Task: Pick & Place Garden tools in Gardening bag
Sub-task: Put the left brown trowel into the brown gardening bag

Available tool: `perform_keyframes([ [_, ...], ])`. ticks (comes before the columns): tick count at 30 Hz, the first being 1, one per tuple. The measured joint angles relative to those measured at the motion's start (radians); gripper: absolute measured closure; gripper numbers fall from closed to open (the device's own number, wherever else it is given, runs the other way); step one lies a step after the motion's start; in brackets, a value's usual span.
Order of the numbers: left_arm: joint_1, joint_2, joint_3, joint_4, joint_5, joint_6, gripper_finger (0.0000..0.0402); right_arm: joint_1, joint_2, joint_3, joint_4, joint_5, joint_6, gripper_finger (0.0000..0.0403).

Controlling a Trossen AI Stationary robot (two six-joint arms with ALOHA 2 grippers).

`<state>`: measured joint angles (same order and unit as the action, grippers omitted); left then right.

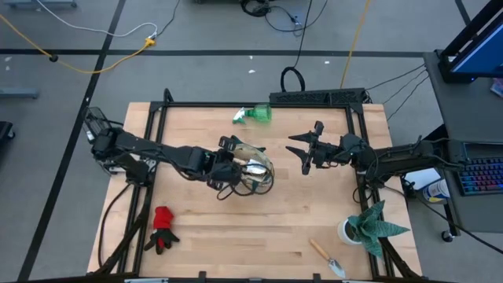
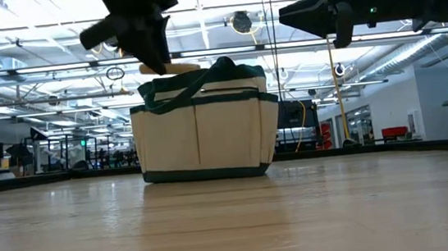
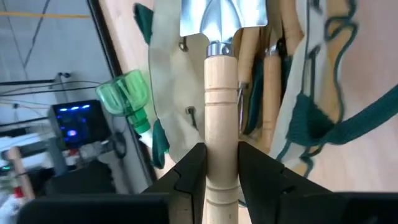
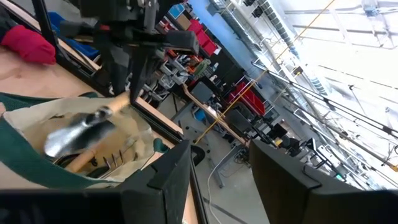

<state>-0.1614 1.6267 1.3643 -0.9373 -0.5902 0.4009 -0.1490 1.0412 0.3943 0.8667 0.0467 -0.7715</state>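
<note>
The cream-and-green gardening bag (image 1: pixel 253 174) stands on the table's middle (image 2: pixel 206 127); wooden handles of other tools stick up inside it (image 3: pixel 273 68). My left gripper (image 1: pixel 229 161) is shut on a wooden-handled silver trowel (image 3: pixel 222 74) over the bag's left rim. My right gripper (image 1: pixel 305 149) is open and empty, raised to the right of the bag. A green spray bottle (image 1: pixel 253 115) lies at the far edge, a red glove (image 1: pixel 163 228) at the near left, another trowel (image 1: pixel 326 258) at the near right. My left gripper pinches the trowel's wooden handle (image 3: pixel 221 155) between its two fingers, on the half away from the blade. The fingers lie along the handle. The trowel is lifted clear, its silver blade (image 3: pixel 222 18) pointing over the bag's opening.
A spiky green plant in a white pot (image 1: pixel 369 228) stands at the near right corner. A black frame (image 1: pixel 157 118) runs along the table's edges. Bare wood lies between the bag and the near edge.
</note>
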Motion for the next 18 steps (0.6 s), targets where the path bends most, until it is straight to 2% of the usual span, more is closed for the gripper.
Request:
perform_keyframes([
  [7,0.012,0.073,0.0,0.004,-0.057,0.135,0.0314,0.0,0.0,0.0,-0.016,0.0,0.0,0.0243],
  [13,0.0,0.141,0.0,0.054,-0.214,0.277,0.0314,0.0,0.0,0.0,-0.028,0.0,0.0,0.0243],
  [18,-0.004,0.166,0.0,0.139,-0.137,0.361,0.0314,0.0,0.0,0.0,-0.034,0.0,0.0,0.0243],
])
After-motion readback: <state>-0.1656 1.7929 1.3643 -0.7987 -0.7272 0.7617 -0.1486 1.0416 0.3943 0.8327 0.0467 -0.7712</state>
